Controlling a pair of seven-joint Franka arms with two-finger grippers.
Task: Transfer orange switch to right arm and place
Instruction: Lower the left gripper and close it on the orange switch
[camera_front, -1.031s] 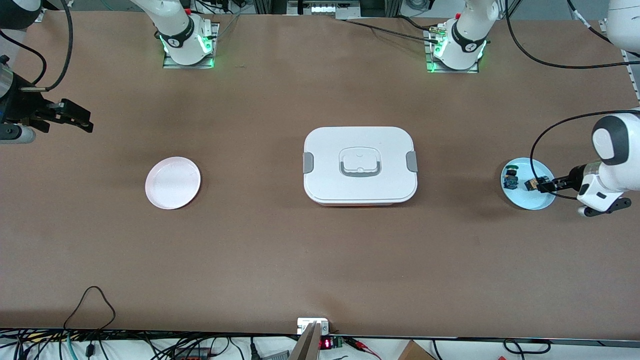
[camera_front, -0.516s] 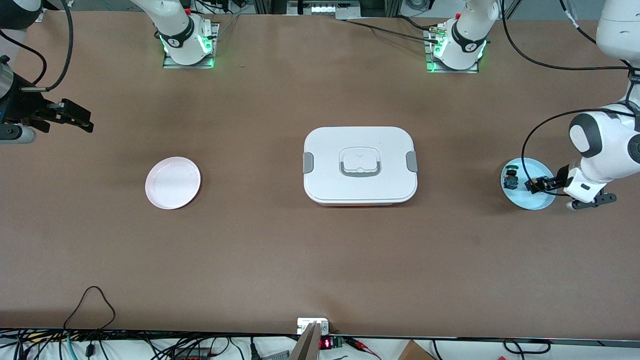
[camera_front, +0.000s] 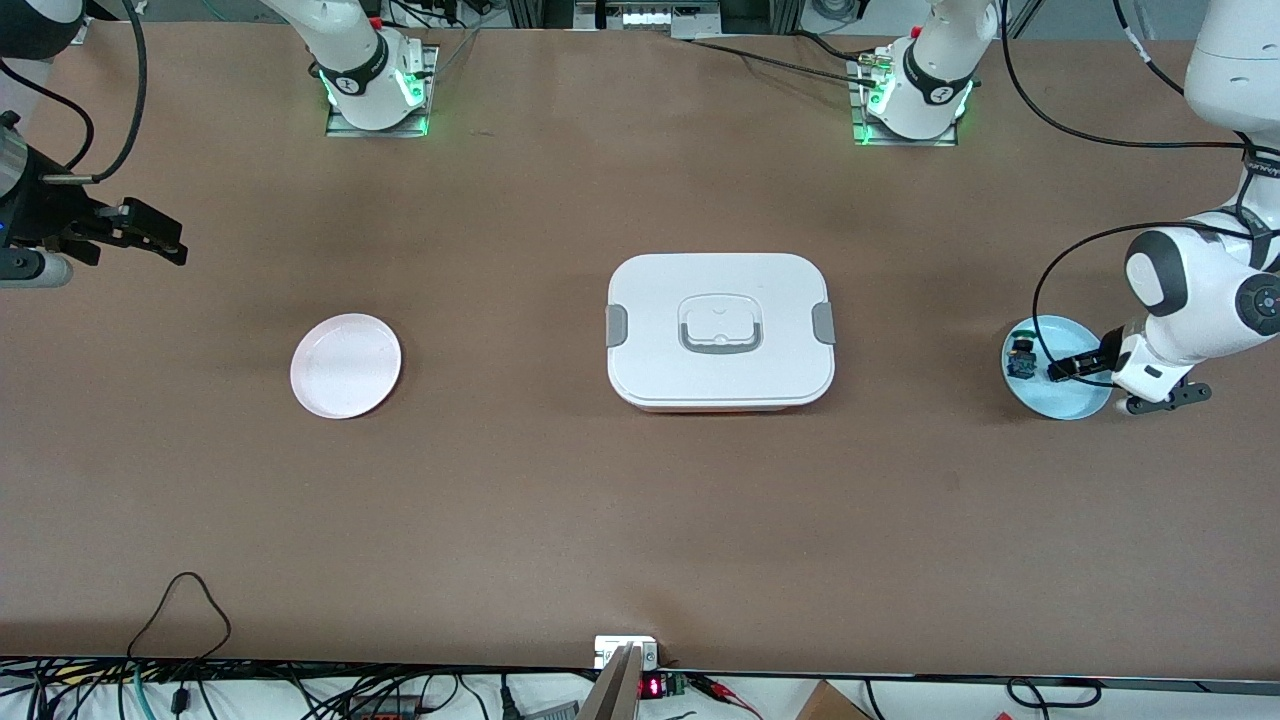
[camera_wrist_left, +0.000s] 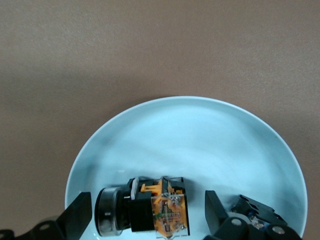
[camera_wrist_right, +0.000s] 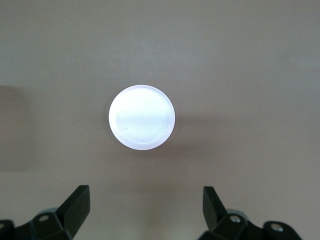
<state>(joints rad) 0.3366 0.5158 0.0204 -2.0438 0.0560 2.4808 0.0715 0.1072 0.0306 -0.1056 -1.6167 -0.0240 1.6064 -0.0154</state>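
Now my left gripper (camera_wrist_left: 145, 217) has dropped in over the blue plate (camera_front: 1078, 405), fingers spread either side of the orange switch (camera_wrist_left: 150, 206), nothing clamped yet.

Over the last second the left arm swung its wrist in lower, so I judge the pickup is imminent. The left wrist view shows the switch lying on its side on the plate; the front view partly hides it. My right gripper (camera_front: 135, 235) waits open, with the pink plate (camera_wrist_right: 142, 117) in its wrist view.
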